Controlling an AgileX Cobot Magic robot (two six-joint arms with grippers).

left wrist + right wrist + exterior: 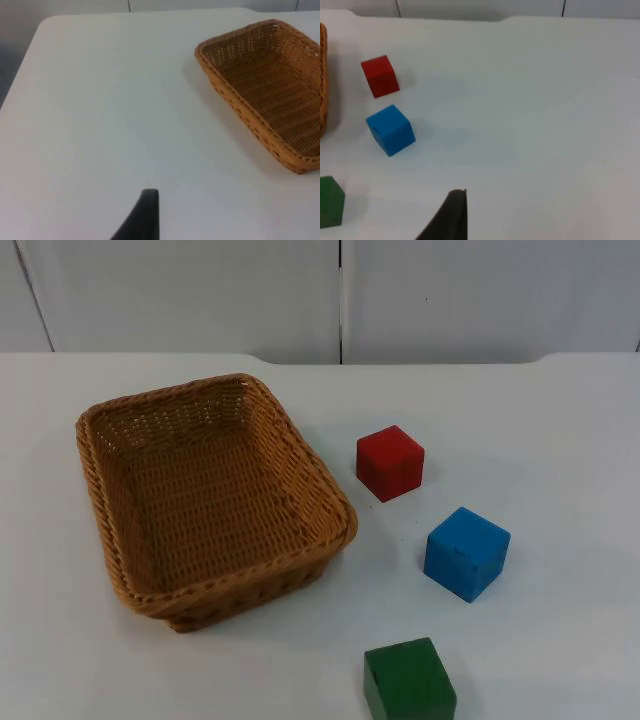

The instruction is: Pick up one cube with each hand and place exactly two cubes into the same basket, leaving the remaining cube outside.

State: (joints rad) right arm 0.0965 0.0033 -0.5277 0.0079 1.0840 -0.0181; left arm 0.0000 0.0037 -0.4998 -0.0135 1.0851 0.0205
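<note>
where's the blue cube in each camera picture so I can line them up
Top view: blue cube right of the wicker basket, between red cube and green cube.
Left wrist view: basket, no blue cube.
Right wrist view: blue cube, again between red and green.
Shared landmark: the basket.

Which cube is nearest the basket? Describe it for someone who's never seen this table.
Find the wicker basket on the white table. Just off its right side sits the red cube, apart from the rim. Its neighbours are the blue cube and the green cube, both farther toward the camera.

A lab-style test station: a bare white table (pixel 560 420) ending at a plain grey partition wall (pixel 480 295) at 12 o'clock
</note>
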